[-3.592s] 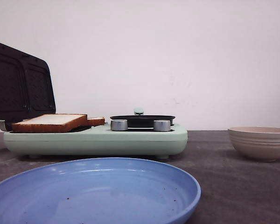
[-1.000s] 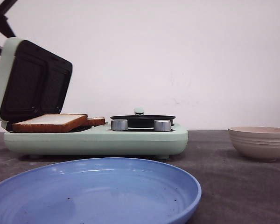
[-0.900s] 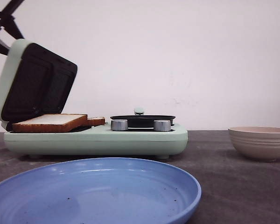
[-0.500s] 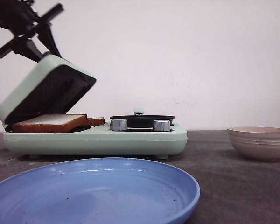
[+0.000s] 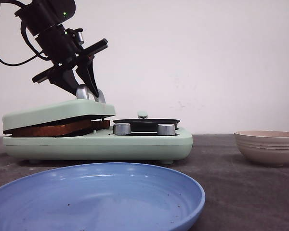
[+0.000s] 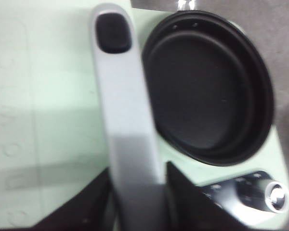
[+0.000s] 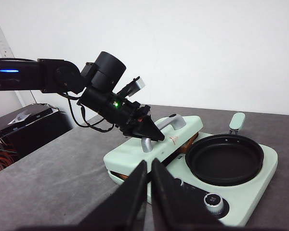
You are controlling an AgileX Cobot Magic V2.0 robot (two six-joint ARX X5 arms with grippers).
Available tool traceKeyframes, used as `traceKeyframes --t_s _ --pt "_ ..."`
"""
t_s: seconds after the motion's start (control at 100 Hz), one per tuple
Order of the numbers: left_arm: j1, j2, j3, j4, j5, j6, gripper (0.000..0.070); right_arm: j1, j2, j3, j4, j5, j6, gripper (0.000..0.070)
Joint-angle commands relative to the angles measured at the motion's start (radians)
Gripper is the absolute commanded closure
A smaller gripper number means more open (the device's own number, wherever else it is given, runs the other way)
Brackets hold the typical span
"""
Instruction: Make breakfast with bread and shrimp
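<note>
Left end effector [image 5: 89,91]: fingers straddle the silver lid handle [image 6: 127,115] of the sandwich maker [image 5: 98,139], one on each side of the bar, seemingly clamped on it. The handle's long axis runs front to back across the lid's right edge.

Sandwich-maker lid [image 5: 58,111]: mint green, lowered almost flat onto the bread, a thin gap showing on its right side.

Bread [image 5: 53,129]: directly beneath the left end effector, sandwiched between lid and lower plate at the left of the appliance; only brown crust edges show. A second slice edge [image 5: 100,124] pokes out rightward toward the pan.

Black round pan [image 5: 146,124]: just right of the lid, on the same appliance, two silver knobs [image 5: 121,128] in front.

Right end effector [image 7: 149,185]: fingers nearly together, nothing between them, hanging near side of the appliance, farther from the handle than the left.

Shrimp: not visible in any view.

Beige ribbed bowl [image 5: 267,147]: far right on the worktop [image 5: 221,163].

Blue plate [image 5: 19,202]: nearest, empty.
</note>
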Motion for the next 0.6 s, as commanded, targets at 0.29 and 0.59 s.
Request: traceKeyframes --t_s 0.29,0.59 --pt "0.018 -0.045 0.043 -0.030 -0.028 0.014 0.0069 0.008 0.003 0.013 0.011 0.059 0.014 0.0696" --pt "-0.011 -0.304 0.043 -0.036 -0.103 0.020 0.0474 -0.043 0.006 0.015 0.010 0.285 0.104 0.0697"
